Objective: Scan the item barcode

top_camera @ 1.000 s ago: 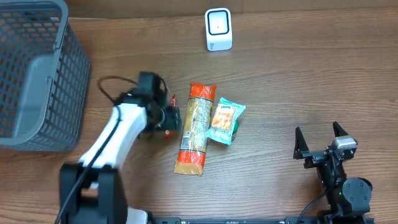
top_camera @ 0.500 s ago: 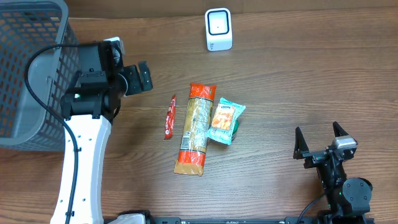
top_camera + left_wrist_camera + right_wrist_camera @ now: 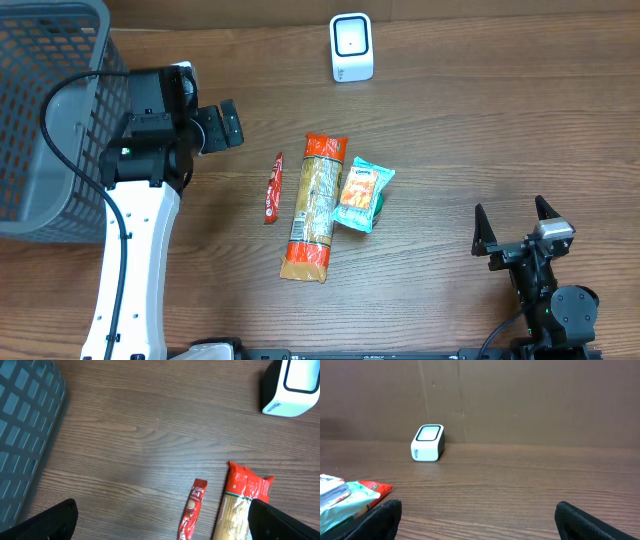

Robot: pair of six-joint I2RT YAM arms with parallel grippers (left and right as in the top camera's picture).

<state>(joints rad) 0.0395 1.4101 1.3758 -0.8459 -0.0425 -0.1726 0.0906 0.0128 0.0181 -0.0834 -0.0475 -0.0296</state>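
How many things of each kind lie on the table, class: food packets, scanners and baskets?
Food packets: 4 (red sachet, long pasta pack, teal snack pouch, green item mostly hidden under it)
Scanner: 1
Basket: 1
Total: 6

The basket runs off the overhead view's top left corner, the left wrist view clips the scanner at its top right corner and the pasta packet and red sachet at the bottom, and the packets' print is too small to read.
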